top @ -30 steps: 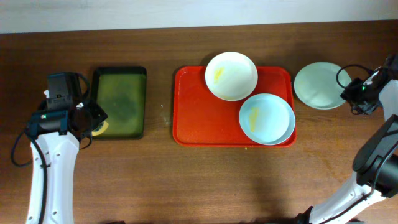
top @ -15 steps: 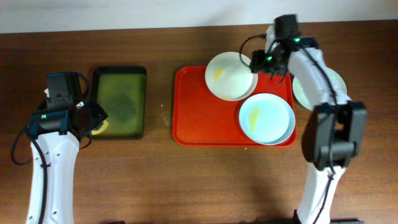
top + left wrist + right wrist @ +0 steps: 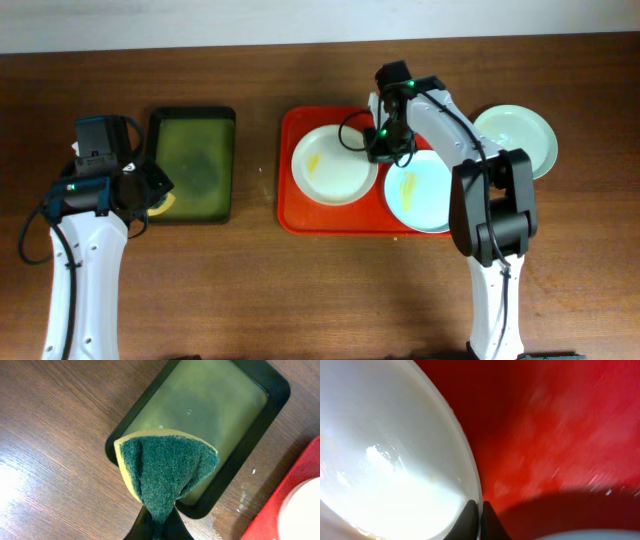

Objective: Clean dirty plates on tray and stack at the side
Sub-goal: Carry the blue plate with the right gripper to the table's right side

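Brown wood grain runs across the table [image 3: 300, 290], with a pale strip of wall [image 3: 200, 20] along its far edge. Near the middle lies the red tray [image 3: 295, 215], and I place everything else from it.

My right end effector [image 3: 383, 150] hangs over the tray's far middle. In the right wrist view its two fingertips [image 3: 470, 516] are pressed close together with the rim of the white plate [image 3: 335, 165] caught between them, so it is pinching that rim. The white plate sits within the tray's left half and carries a yellow smear. Whether it lies flat or is tipped up at the pinched edge, I cannot tell.

The blue plate [image 3: 432, 190] fills the tray's right half, just beside the white one. It also has a yellow streak, and its near right edge overlaps the tray's rim. A third plate [image 3: 520, 140], pale, rests on the table just beside the tray's far right corner, partly hidden by my right arm.

Left of the tray, apart from it, lies a dark tray [image 3: 192, 165] with a greenish floor. My left end effector [image 3: 157, 522] is closed on a sponge [image 3: 165, 467], green scouring face toward the camera and a yellow layer behind, held above the dark tray's corner farthest from the red tray.
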You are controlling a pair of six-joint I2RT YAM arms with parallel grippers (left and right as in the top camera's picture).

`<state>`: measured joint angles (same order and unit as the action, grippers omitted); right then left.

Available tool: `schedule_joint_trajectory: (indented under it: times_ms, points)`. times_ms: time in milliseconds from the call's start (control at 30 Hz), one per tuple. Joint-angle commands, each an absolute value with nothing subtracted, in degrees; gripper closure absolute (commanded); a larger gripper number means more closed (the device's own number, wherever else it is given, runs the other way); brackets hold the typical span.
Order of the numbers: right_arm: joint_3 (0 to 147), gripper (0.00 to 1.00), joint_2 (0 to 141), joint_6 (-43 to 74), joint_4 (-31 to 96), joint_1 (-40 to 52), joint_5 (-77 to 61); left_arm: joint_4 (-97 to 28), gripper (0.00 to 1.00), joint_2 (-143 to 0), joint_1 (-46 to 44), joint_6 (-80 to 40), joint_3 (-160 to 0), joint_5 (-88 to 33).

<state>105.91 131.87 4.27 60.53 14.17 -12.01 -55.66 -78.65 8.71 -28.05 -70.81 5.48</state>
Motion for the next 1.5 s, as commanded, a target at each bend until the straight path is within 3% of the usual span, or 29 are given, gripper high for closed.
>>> schedule_joint_trajectory:
  times_ms: [0, 100, 367, 567, 767, 967, 1133, 1233, 1333, 1467]
  points:
    - [105.9, 0.96, 131.8, 3.2, 63.1, 14.1, -12.5, -54.6, 1.00, -78.8, 8.6, -26.6, -70.3, -1.9]
    - [105.9, 0.96, 131.9, 3.2, 61.8, 14.2, -12.4, -49.8, 1.00, -80.0, 3.5, -26.7, -70.2, -12.1]
    - [105.3, 0.96, 131.9, 3.3, 60.8, 14.3, -13.5, -23.7, 1.00, -99.7, -18.8, -30.8, -70.2, -11.0]
    - [98.1, 0.96, 131.9, 4.9, 54.1, 14.3, -13.4, -7.2, 1.00, -112.4, -25.8, -33.4, -70.2, -8.6]
    - [94.9, 0.96, 131.9, 6.7, 51.3, 14.3, -13.3, -7.4, 1.00, -118.2, -27.6, -34.7, -70.2, -2.4]
    - [94.9, 0.96, 131.9, 6.7, 53.0, 14.3, -13.3, -16.4, 1.00, -118.3, -27.5, -34.4, -70.6, 19.4]
    - [94.9, 0.96, 131.9, 6.7, 53.3, 14.2, -13.3, -16.8, 1.00, -110.8, -26.3, -32.7, -71.8, 19.3]
    - [94.9, 0.96, 131.9, 6.7, 53.1, 14.2, -13.3, -15.9, 1.00, -106.4, -26.3, -35.3, -71.8, 9.3]
    - [94.9, 0.96, 131.9, 6.7, 53.0, 14.2, -13.3, -13.9, 1.00, -109.0, -26.6, -42.9, -71.7, 2.3]
    - [94.9, 0.96, 131.9, 6.7, 52.5, 14.2, -13.3, -10.0, 1.00, -115.6, -27.5, -43.0, -71.7, 1.3]
